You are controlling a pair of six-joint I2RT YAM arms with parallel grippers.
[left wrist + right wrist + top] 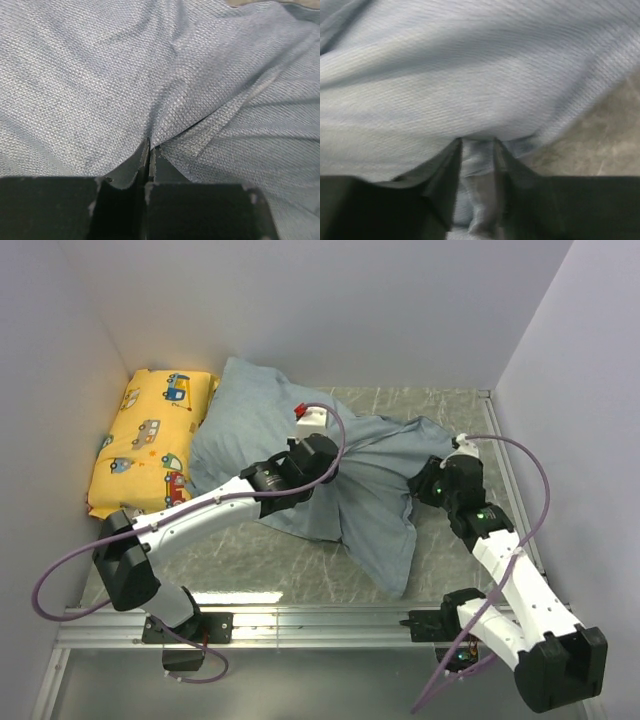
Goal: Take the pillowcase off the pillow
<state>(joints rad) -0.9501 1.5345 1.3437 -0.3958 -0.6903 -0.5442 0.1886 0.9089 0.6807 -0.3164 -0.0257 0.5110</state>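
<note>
The pillowcase (pixel 262 412), blue-grey side out, lies crumpled across the middle of the table, bulging at the back left and trailing flat toward the front right. The white pillow is hidden; no white shows. My left gripper (pixel 322 472) presses into the middle of the cloth, jaws shut on a pinched fold of the pillowcase (pixel 100 75), as the left wrist view (pixel 150 146) shows. My right gripper (pixel 428 484) is at the cloth's right edge, jaws partly open, seen in the right wrist view (pixel 477 147).
A yellow vehicle-print cushion (pixel 150 440) lies against the left wall, touching the pillowcase's back left corner. The grey marbled table (pixel 250 560) is walled at the left, back and right. A metal rail (pixel 300 625) runs along the near edge. Bare table (pixel 600 130) shows beside the right gripper.
</note>
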